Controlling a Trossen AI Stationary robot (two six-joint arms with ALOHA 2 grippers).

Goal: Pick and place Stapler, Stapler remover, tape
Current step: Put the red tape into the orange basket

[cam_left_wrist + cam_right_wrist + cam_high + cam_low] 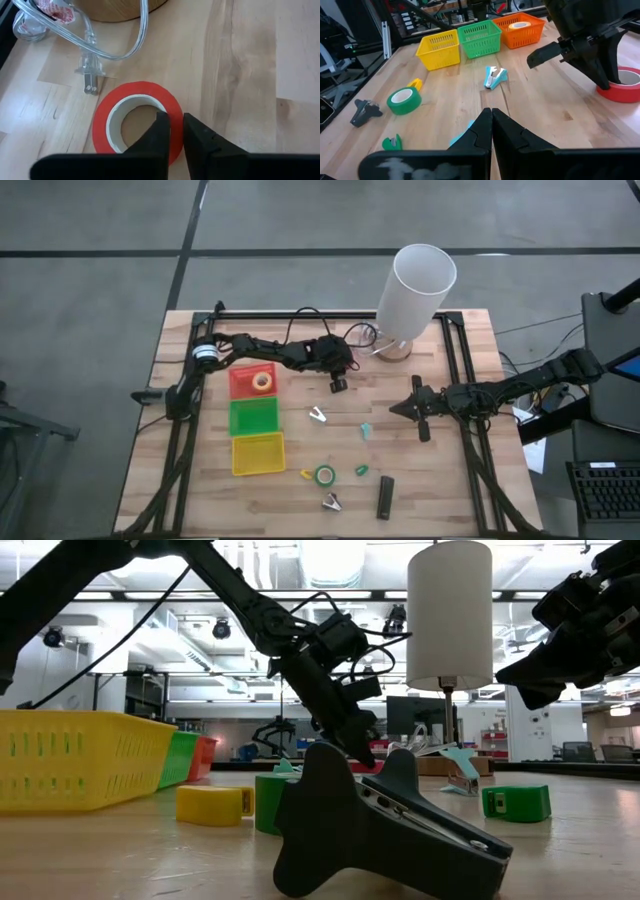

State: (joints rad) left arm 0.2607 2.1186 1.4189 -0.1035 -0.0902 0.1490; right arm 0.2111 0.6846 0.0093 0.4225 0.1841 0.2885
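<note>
Left gripper (176, 131) pinches the red tape roll's (135, 125) rim on my counter (460, 480); right gripper (491, 125) waits clenched. Orange basket (520, 31) holds a pale roll (519, 25); stapler (385, 497) lies near the front.

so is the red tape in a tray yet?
No. Red tape lies flat on the table; left gripper straddles its wall, jaws nearly shut.

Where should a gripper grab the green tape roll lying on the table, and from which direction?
Come from straight above. The green tape roll lies flat on the table with its hole facing up, so one finger could probably drop into the hole and the other outside, pinching the ring's wall. A yellow piece sits close beside it, so the opposite wall looks safer.
</note>
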